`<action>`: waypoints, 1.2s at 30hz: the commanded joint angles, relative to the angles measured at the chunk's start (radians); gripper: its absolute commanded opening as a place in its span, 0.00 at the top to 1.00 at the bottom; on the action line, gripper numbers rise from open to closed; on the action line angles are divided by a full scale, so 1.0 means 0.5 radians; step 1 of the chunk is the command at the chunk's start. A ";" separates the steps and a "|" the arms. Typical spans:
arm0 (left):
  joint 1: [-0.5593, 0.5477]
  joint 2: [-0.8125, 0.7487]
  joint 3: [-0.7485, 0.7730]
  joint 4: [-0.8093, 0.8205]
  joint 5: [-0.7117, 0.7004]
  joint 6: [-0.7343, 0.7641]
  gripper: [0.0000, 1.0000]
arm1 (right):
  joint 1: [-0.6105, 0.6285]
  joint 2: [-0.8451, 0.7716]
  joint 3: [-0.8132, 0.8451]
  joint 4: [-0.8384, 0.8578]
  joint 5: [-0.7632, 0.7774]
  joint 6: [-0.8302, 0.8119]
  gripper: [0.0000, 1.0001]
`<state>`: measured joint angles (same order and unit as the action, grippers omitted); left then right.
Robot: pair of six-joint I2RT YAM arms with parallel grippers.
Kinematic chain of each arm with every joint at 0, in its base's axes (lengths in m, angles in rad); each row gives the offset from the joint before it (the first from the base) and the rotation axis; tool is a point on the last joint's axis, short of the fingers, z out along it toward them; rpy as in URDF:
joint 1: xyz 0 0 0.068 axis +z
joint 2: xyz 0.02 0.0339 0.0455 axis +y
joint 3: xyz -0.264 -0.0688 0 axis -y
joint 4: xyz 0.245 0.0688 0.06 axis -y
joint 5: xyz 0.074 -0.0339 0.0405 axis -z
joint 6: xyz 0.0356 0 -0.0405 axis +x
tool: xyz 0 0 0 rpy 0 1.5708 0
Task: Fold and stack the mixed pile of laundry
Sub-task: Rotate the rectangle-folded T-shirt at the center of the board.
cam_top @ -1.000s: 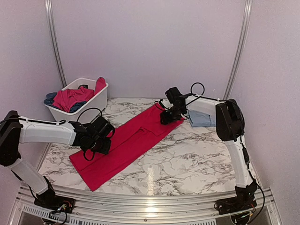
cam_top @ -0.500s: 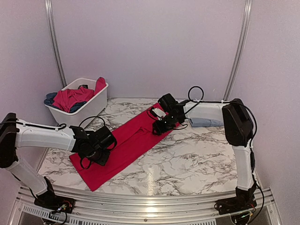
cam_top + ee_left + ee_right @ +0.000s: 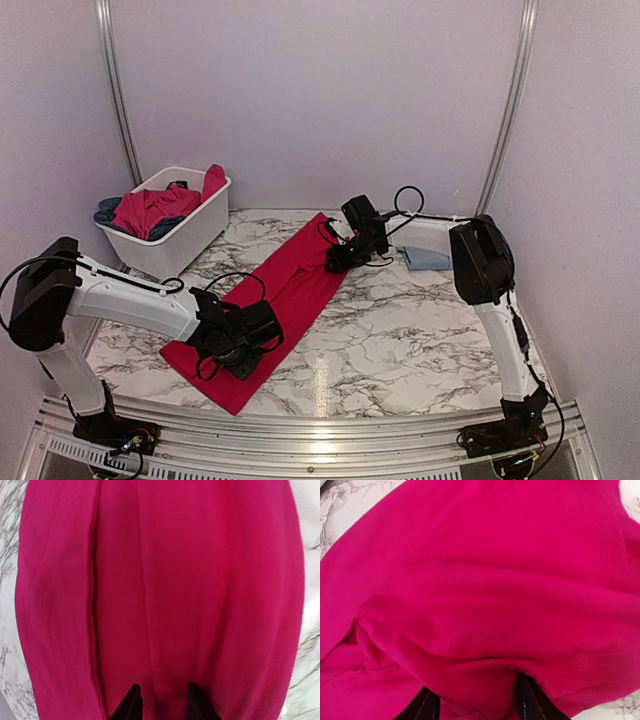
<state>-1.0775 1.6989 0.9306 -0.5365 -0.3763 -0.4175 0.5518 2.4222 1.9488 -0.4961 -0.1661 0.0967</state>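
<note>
A bright red garment [image 3: 292, 285] lies in a long diagonal strip on the marble table [image 3: 420, 340]. My left gripper [image 3: 238, 350] presses down on its near end. In the left wrist view the red garment [image 3: 200, 580] fills the picture, and the left gripper's fingers stand apart on it. My right gripper [image 3: 338, 262] is at the far end. There the red garment [image 3: 485, 565] is bunched and draped over the right gripper [image 3: 475, 692], which is partly open. More of the mixed laundry pile [image 3: 150, 208], red and dark blue, fills the basket.
The white plastic basket [image 3: 172, 245] stands at the back left of the table. A folded light blue cloth [image 3: 428, 258] lies at the back right, just beyond the right arm. Metal rails run along the table's near edge [image 3: 320, 440].
Both grippers have turned the garment a little, its far end leftward and its near end rightward. The left gripper has slid toward the near edge and its jaws have narrowed.
</note>
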 commanded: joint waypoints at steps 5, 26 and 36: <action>-0.319 0.503 0.686 -0.039 0.329 0.096 0.69 | -0.134 0.260 0.448 -0.200 0.087 -0.189 0.50; 0.036 0.225 0.901 0.056 0.357 0.085 0.63 | -0.051 -1.045 -0.851 0.111 -0.054 -0.048 0.49; 0.220 -0.324 0.068 0.366 0.457 -0.012 0.63 | 0.403 -1.102 -1.308 0.306 -0.099 0.142 0.63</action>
<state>-0.9527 1.5932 1.0393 -0.4564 -0.2131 -0.4076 0.7254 1.8503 1.3033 -0.4145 -0.1898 0.1104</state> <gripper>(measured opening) 0.381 0.399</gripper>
